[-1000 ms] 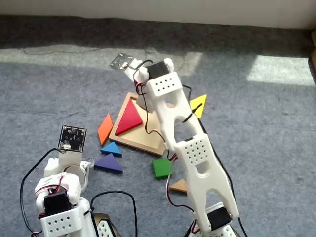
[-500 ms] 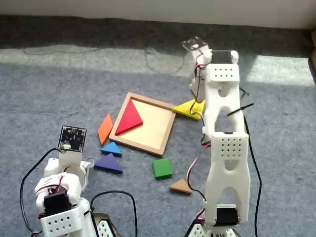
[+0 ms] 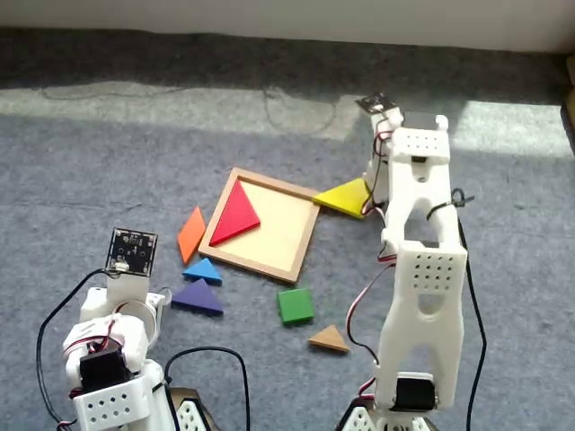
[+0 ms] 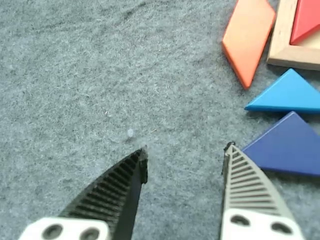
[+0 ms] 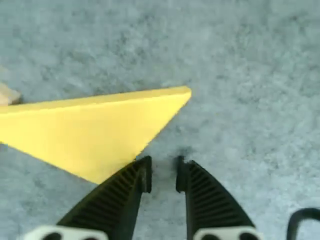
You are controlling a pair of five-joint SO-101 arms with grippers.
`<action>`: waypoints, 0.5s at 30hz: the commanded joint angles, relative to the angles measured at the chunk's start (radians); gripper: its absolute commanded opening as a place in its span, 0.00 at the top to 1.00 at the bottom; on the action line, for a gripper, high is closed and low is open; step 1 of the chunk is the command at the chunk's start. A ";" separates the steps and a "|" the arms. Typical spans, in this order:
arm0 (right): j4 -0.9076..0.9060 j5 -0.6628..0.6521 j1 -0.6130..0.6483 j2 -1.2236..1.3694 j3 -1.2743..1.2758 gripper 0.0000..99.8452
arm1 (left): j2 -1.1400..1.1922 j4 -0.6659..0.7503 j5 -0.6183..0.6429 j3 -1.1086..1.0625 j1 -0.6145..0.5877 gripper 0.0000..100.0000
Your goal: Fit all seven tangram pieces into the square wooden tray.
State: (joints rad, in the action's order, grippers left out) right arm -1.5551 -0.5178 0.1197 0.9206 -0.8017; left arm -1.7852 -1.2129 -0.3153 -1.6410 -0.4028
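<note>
The square wooden tray (image 3: 286, 259) lies mid-carpet with a red triangle (image 3: 235, 215) in its left part. A yellow triangle (image 3: 346, 196) lies flat, touching the tray's right corner. My right arm (image 3: 418, 180) stretches up beside it. The right gripper (image 5: 163, 172) hovers just off a corner of the yellow triangle (image 5: 100, 130), its fingers nearly together with nothing between them. The left gripper (image 4: 185, 152) is open over bare carpet, beside the purple triangle (image 4: 285, 147). The blue triangle (image 4: 287, 92) and the orange parallelogram (image 4: 248, 37) lie farther from it.
Left of the tray lie the orange parallelogram (image 3: 190, 233), blue triangle (image 3: 203, 269) and purple triangle (image 3: 198, 296). A green square (image 3: 295, 305) and a tan triangle (image 3: 329, 338) sit below the tray. The left arm (image 3: 112, 350) stands at the bottom left.
The right arm swung from over the tray out to the right and now sits by the yellow triangle, which has shifted against the tray's corner. The left arm has not moved.
</note>
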 commanded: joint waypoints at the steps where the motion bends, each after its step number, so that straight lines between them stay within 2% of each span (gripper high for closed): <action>1: -0.116 0.011 0.171 -0.045 -0.081 0.92 | -0.035 0.017 0.000 0.004 -0.010 0.75; 4: -0.209 0.012 0.268 -0.045 -0.168 0.92 | -0.035 0.017 0.000 0.004 -0.012 0.75; 7: -0.211 0.063 0.309 -0.045 -0.222 0.92 | -0.035 0.017 0.000 0.004 -0.012 0.75; 15: -0.209 0.075 0.242 -0.148 -0.255 0.92 | -0.035 0.017 0.000 0.004 -0.012 0.75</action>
State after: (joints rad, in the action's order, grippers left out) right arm -1.7453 -0.4519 0.4097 0.8991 -1.0012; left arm -1.7852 -1.2129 -0.3153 -1.6410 -0.4028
